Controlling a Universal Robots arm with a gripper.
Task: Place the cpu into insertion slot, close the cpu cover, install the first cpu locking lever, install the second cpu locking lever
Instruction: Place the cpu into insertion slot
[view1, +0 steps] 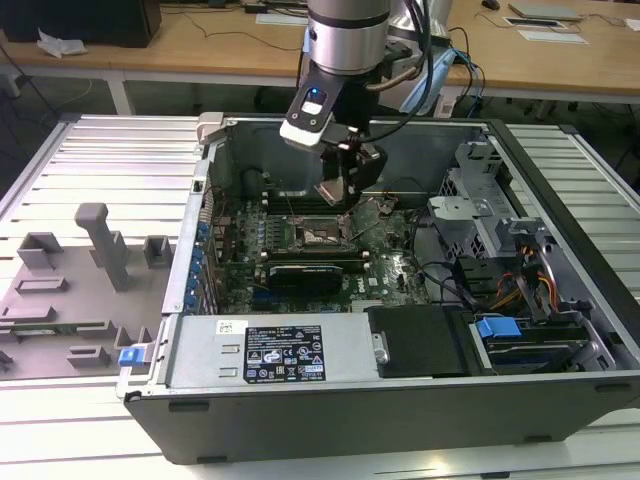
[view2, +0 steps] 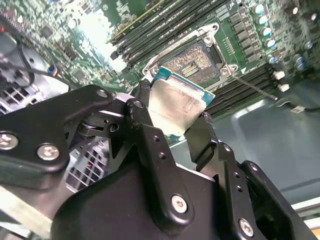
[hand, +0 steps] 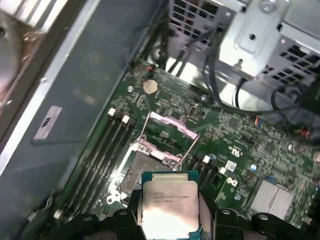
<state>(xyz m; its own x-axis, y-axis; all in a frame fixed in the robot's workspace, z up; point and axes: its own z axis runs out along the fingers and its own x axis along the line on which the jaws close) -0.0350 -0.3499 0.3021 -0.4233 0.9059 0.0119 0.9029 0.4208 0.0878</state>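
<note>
My gripper (view1: 338, 196) is shut on the cpu (view1: 330, 192), a small square chip with a pale metal top, and hangs inside the open computer case. In both wrist views the cpu (view2: 177, 107) (hand: 170, 205) sits between the black fingers (view2: 145, 132), tilted, and held a little above and apart from the insertion slot (view2: 192, 62) (hand: 131, 172). The slot (view1: 318, 236) is uncovered, its dark centre showing. The cpu cover (hand: 172, 125), a thin metal frame, stands hinged open at the slot's edge. A thin lever rod (view2: 252, 85) sticks out beside the slot.
The green motherboard (view1: 385, 262) lies on the case floor, with memory slots (hand: 102, 150) beside the socket. A metal drive cage (view1: 480, 195), cables (view1: 450, 285) and the power supply (view1: 270, 352) surround it. The case wall (hand: 75, 95) is close. A grey fixture tray (view1: 70, 290) lies at the exterior view's left.
</note>
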